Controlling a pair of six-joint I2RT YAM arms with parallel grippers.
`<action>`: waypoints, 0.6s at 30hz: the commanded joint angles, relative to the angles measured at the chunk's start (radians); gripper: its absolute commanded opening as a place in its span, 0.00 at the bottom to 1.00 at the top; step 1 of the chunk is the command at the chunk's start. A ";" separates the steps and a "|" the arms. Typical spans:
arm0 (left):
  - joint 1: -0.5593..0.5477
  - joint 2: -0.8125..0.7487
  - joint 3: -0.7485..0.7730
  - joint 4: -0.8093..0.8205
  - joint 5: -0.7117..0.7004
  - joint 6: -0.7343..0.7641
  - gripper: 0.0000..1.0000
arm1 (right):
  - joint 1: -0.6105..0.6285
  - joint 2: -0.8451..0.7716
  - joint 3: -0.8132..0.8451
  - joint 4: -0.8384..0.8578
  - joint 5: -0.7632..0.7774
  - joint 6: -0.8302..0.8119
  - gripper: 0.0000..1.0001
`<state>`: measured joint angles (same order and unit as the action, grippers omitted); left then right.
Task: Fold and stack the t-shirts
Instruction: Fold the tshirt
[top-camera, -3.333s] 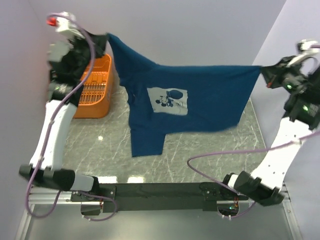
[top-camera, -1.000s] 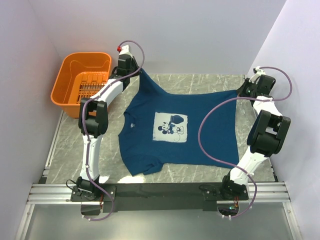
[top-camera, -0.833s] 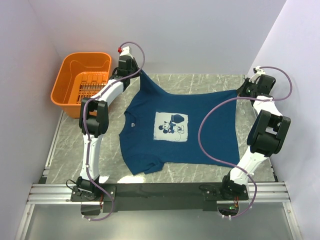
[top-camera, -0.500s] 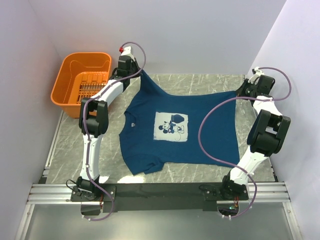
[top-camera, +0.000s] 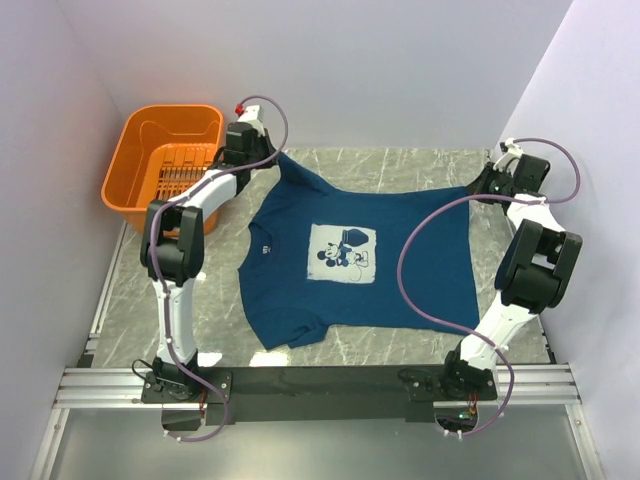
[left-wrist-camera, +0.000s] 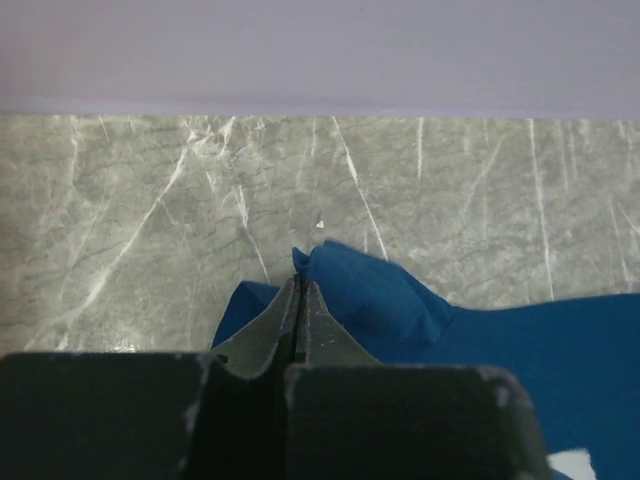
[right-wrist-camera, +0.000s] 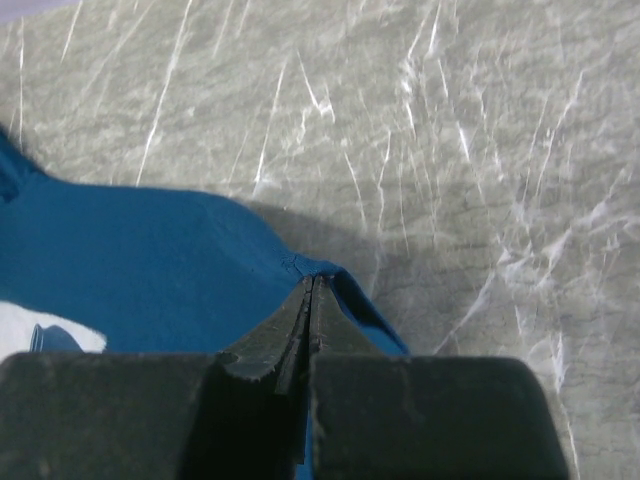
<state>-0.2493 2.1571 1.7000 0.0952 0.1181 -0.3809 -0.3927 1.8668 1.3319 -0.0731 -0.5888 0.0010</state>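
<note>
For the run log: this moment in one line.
state: dark navy-blue cotton t-shirt spread flat, print up | left gripper: shut on far-left corner | right gripper: shut on far-right corner

Navy t-shirt (top-camera: 370, 245), pale chest print up, spread flat.

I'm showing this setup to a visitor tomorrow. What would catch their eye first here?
The dark navy t-shirt lies spread across the middle of the marble table, its pale chest print facing up. The left gripper and right gripper each pinch a far corner of it. An orange basket stands at the far left.
</note>
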 joint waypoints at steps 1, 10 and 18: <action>0.007 -0.108 -0.037 0.081 0.052 0.046 0.00 | -0.018 -0.055 -0.016 0.006 -0.035 -0.029 0.00; 0.010 -0.181 -0.109 0.086 0.106 0.088 0.00 | -0.051 -0.080 -0.046 -0.007 -0.094 -0.048 0.00; 0.013 -0.278 -0.238 0.121 0.097 0.083 0.00 | -0.070 -0.086 -0.057 -0.040 -0.098 -0.065 0.00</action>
<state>-0.2417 1.9640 1.4902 0.1482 0.1959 -0.3153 -0.4511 1.8397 1.2869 -0.1066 -0.6693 -0.0437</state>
